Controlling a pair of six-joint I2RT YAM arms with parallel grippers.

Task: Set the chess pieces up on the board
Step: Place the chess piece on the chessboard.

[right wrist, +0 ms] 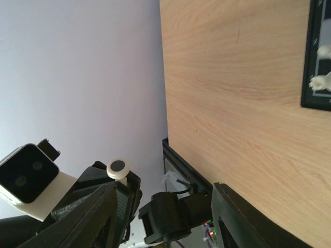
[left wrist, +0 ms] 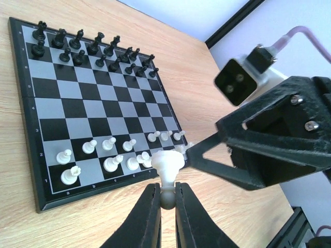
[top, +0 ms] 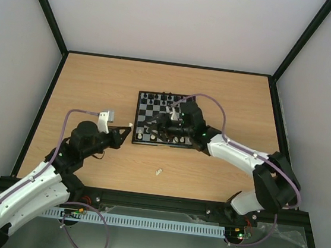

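Bright, even light, soft shadows; the board (left wrist: 88,111) sharp, the close left end effector (left wrist: 166,190) slightly blurred.

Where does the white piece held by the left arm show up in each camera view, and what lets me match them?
Top external: the white piece is a speck at the left pincer tip, just left of the board.
Left wrist: bottom centre, clamped in the pincer.
Right wrist: lower left, base disc facing the camera.
Shared landmark: the board, at centre, upper left and right edge respectively.
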